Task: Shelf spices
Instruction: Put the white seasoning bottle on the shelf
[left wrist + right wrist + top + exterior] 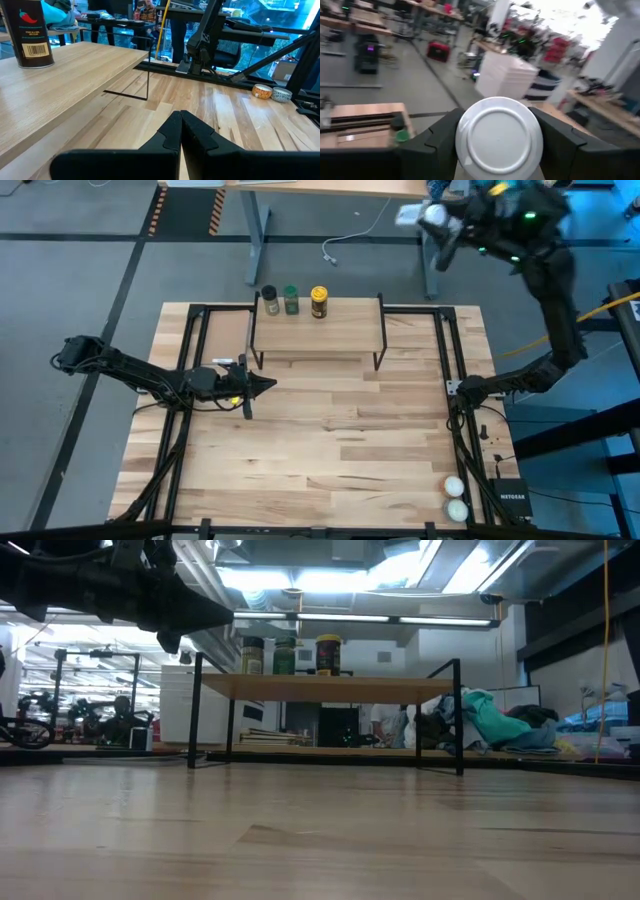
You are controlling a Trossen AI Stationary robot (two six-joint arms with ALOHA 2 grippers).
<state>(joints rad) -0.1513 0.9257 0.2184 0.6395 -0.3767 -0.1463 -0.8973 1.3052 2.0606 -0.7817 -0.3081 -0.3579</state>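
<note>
Two small bowls stand at the near right corner of the wooden surface (330,450), while the left claw (268,385), clenched shut and empty, hovers just in front of the shelf's left end. On the shelf (318,332), at the far edge of the surface, three spice jars stand in a row toward its left side: the black-lidded jar (269,300), the green-lidded jar (291,300) and the amber yellow-lidded jar (319,301). Beyond the far right corner, raised high and off the surface, the right claw (499,145) grips the white-lidded jar (499,134) between its fingers.
</note>
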